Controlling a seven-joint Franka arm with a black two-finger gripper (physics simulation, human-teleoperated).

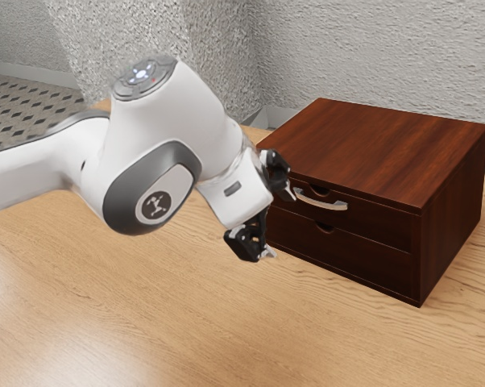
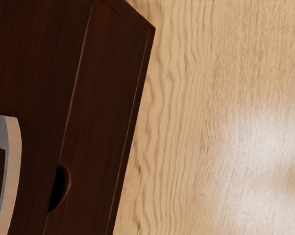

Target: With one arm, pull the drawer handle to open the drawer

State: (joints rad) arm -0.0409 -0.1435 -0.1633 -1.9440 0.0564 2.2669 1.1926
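Exterior view, centre frame: hovering with gripper (image 1: 267, 208) spread wide, gripping nothing, just left of drawer handle (image 1: 319, 199). Noting handle lying on upper drawer (image 1: 371, 216) front, clear of the jaws, long axis running left-right, crosswise to the jaw opening. Reading drawer as shut.

Lighting is soft and bright. Pale glare marks the light wooden table (image 2: 255, 137); the dark red-brown wooden cabinet (image 1: 371, 145) gleams faintly.
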